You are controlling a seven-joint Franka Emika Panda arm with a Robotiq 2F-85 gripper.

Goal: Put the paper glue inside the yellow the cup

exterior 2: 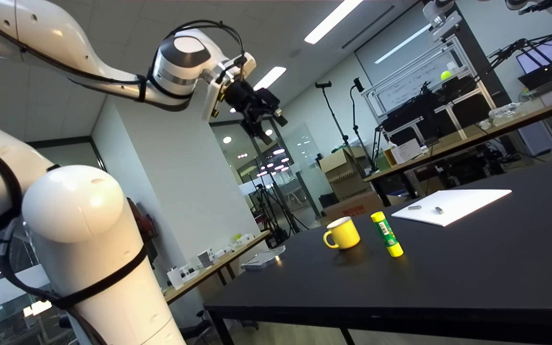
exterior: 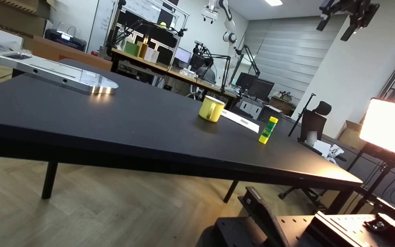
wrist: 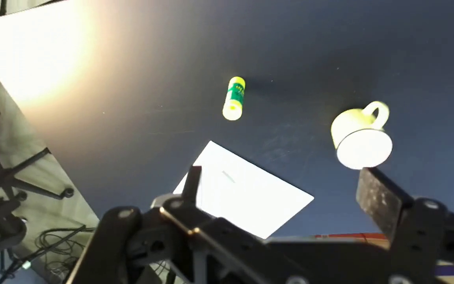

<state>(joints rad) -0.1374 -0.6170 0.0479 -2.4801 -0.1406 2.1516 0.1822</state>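
Observation:
The paper glue is a slim yellow tube with a green label, standing upright on the black table in both exterior views [exterior: 268, 130] [exterior 2: 387, 235]. It also shows in the wrist view [wrist: 234, 98]. The yellow cup is short, with a handle and a pale inside. It stands upright beside the glue, apart from it, in both exterior views [exterior: 212, 108] [exterior 2: 345, 235], and in the wrist view [wrist: 349, 124]. My gripper [exterior: 334, 31] is high above the table, away from both things. In the wrist view the fingers [wrist: 281, 175] are wide apart with nothing between them.
A flat white sheet [exterior 2: 467, 203] lies near the glue and cup, with two small grey pieces on it. A silver metal plate [exterior: 67, 73] lies at a far end of the black table [exterior: 142, 127]. A bright lamp [exterior: 389, 128] stands past the table's other end.

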